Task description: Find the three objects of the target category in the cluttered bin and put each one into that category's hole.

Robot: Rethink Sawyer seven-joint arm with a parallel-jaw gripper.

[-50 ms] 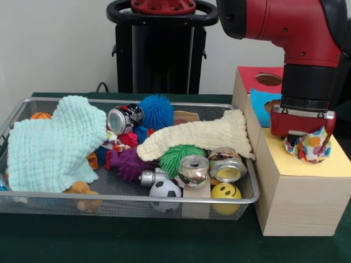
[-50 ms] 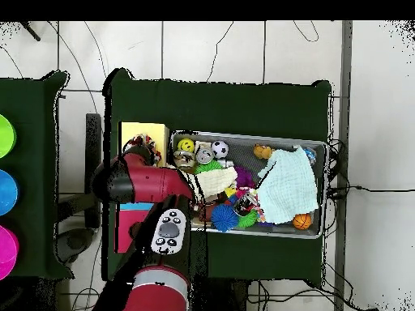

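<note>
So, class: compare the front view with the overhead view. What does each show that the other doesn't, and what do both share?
Only the front view shows up close the gripper over the box's yellow section, with a polka-dot cloth at it, plus the crushed cans. Only the overhead view shows the whole green table, three coloured discs at one edge, and the tiled floor. Both show the mesh bin, the mint cloth, the cream cloth, the soccer ball and the smiley ball.
</note>
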